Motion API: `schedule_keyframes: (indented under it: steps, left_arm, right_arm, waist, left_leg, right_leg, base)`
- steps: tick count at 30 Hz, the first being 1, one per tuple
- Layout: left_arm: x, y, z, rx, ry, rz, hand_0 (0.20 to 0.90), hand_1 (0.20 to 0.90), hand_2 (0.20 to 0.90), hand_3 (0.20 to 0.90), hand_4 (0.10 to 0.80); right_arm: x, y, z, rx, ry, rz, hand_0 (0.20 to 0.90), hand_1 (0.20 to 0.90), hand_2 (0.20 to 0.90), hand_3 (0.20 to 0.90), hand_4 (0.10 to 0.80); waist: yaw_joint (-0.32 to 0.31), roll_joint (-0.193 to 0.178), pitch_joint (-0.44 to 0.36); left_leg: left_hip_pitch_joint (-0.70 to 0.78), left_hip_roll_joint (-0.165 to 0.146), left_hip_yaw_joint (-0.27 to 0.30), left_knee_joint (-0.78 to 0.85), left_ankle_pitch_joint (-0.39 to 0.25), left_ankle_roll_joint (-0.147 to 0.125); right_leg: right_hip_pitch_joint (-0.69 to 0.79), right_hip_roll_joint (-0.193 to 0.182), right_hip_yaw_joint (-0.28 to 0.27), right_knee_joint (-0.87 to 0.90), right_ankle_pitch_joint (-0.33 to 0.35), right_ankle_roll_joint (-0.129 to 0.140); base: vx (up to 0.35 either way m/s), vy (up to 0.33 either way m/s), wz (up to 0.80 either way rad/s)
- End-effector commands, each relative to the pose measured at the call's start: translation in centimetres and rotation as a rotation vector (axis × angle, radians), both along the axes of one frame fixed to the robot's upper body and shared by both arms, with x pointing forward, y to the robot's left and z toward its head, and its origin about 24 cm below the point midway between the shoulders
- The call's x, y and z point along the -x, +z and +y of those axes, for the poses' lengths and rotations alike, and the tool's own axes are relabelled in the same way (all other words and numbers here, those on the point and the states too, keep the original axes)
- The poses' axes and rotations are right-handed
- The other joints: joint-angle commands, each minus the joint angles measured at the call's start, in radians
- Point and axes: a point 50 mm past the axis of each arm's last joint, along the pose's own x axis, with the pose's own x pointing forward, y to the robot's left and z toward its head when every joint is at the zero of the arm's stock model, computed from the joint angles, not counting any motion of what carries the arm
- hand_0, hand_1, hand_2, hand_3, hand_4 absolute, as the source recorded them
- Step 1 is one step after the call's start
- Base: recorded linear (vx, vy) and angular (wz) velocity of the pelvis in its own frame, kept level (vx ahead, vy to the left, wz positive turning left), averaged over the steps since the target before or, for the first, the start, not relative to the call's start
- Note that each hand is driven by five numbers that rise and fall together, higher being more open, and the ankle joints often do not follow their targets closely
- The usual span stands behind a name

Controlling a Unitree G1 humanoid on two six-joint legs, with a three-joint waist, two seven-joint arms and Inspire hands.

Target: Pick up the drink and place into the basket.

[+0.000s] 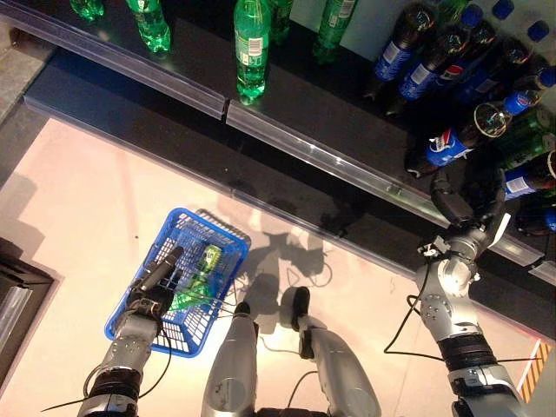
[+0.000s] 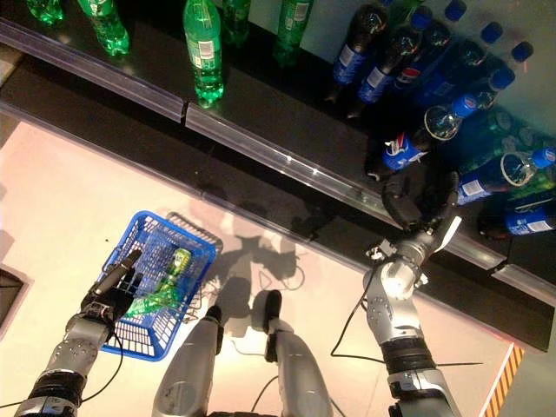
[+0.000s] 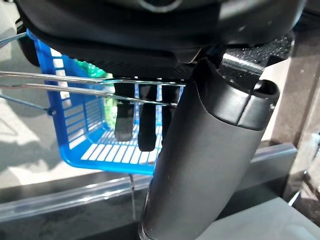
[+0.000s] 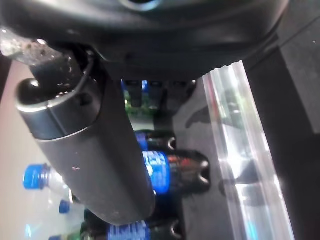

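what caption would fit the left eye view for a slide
Left hand holds a blue basket with a green bottle inside, while the right hand reaches toward cola bottles on the shelf.

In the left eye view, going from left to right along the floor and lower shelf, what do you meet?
Left hand on the handle of the blue plastic basket → green plastic bottle lying in that basket → right hand raised at the shelf → dark cola bottles with blue caps and labels.
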Motion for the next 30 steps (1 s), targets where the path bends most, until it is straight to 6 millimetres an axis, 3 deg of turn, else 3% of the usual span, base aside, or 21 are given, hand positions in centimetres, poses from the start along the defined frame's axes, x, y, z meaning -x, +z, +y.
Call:
schedule_keyframes:
  steps: [1, 13, 30]
  left_arm:
    - [-2.9, 8.7, 3.5, -0.166, 0.007, -0.33, 0.3, 0.3, 0.3, 0.2, 0.1]
    - [-2.1, 8.2, 4.3, -0.183, -0.001, -0.306, 0.3, 0.3, 0.3, 0.2, 0.1]
    - [-2.8, 8.9, 4.4, -0.19, -0.01, -0.309, 0.3, 0.3, 0.3, 0.2, 0.1]
  right_arm:
    - [0.2, 4.5, -2.5, 0.05, -0.079, -0.218, 0.9, 0.9, 0.9, 0.9, 0.8]
    - [-0.1, 3.9, -3.7, 0.078, -0.071, -0.165, 0.9, 0.9, 0.9, 0.9, 0.8]
    - [-0.8, 4.9, -4.3, 0.104, -0.061, -0.16, 0.9, 0.9, 0.9, 0.9, 0.8]
  waist:
    - [0.006, 0.017, -0.091]
    - [0.017, 0.008, -0.105]
    - [0.016, 0.011, -0.099]
  left_leg:
    - [0.017, -0.044, 0.002, -0.122, 0.06, -0.072]
    - [0.017, -0.037, -0.008, -0.156, 0.079, -0.08]
    - [0.005, -0.036, -0.026, -0.19, 0.1, -0.091]
  right_leg:
    - [0.067, 0.022, 0.0, 0.05, -0.144, 0.168]
    - [0.055, 0.024, -0.009, 0.046, -0.143, 0.174]
    - [0.019, 0.016, -0.025, 0.058, -0.146, 0.179]
  base:
    - [0.029, -0.028, 0.07]
    - [0.024, -0.014, 0.02]
    - [0.004, -0.003, 0.01]
